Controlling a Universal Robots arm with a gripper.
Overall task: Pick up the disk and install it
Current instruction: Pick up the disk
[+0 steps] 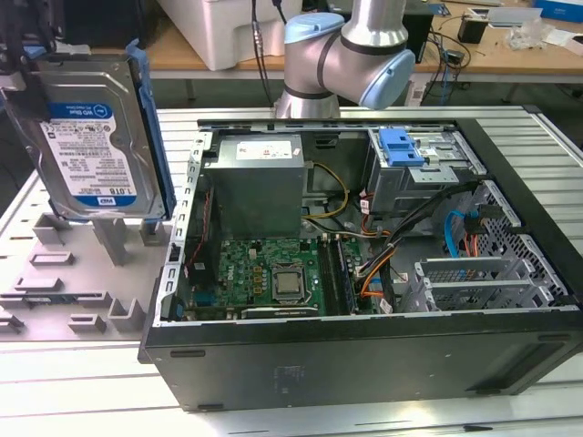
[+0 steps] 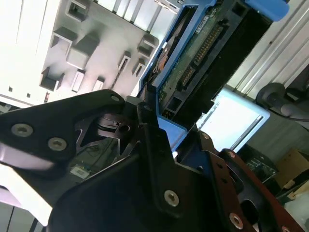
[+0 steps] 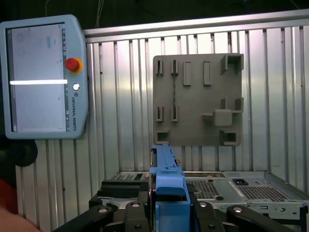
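The disk (image 1: 91, 137) is a silver hard drive with a blue-and-white label in a blue carrier rail. It hangs upright in the air at the exterior view's left, above the grey fixture plate (image 1: 73, 273). My gripper (image 1: 20, 50) is shut on its upper edge, partly cut off by the picture's edge. In the first wrist view the black fingers (image 3: 140, 212) clamp the blue carrier (image 3: 168, 179) from both sides. The second wrist view shows the disk's underside (image 2: 193, 63) with its circuit board, held between the fingers (image 2: 145, 113).
An open computer case (image 1: 364, 355) lies on the slatted table, with a motherboard, a grey power supply (image 1: 255, 182) and a drive bay with a blue latch (image 1: 401, 146). The arm's base (image 1: 337, 55) stands behind it. A teach pendant (image 3: 43, 77) lies beside the fixture plate (image 3: 198, 96).
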